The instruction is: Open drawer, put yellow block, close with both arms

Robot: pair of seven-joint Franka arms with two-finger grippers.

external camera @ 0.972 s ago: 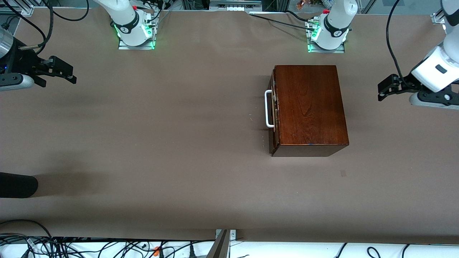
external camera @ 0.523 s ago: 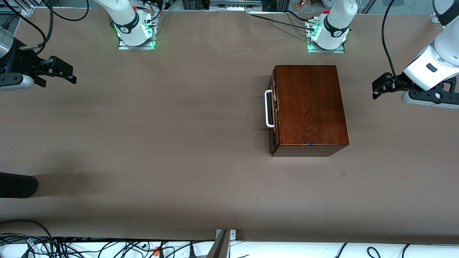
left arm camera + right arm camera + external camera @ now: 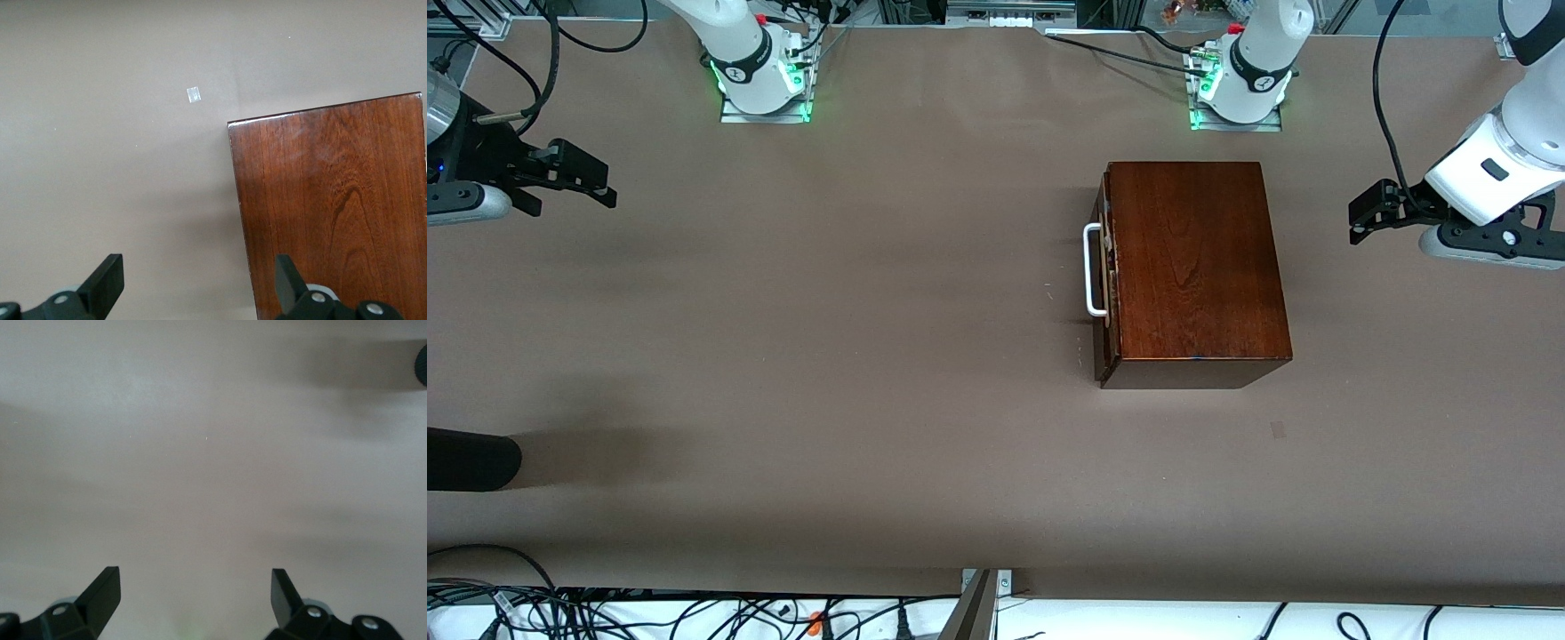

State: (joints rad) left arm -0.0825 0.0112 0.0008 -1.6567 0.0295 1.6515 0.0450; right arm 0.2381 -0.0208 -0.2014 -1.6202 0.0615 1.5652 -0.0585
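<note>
The dark reddish-brown wooden box (image 3: 1192,262) stands on the table near the left arm's base. Its drawer front with the white bar handle (image 3: 1090,270) faces the right arm's end; a thin pale strip shows at the drawer's edge. The yellow block is out of view. My left gripper (image 3: 1362,217) is open and empty over the table at the left arm's end, apart from the box. In the left wrist view the gripper (image 3: 198,287) is open beside the box top (image 3: 333,200). My right gripper (image 3: 596,175) is open and empty over the right arm's end, also open in its wrist view (image 3: 195,595).
A dark rounded object (image 3: 470,459) pokes in at the right arm's end, nearer the front camera. A small tape mark (image 3: 1279,430) lies on the brown table, nearer the front camera than the box; it also shows in the left wrist view (image 3: 193,95). Cables (image 3: 605,609) run along the front edge.
My left gripper has moved a little toward the box and toward the bases. The right arm, the box and the drawer have not moved.
</note>
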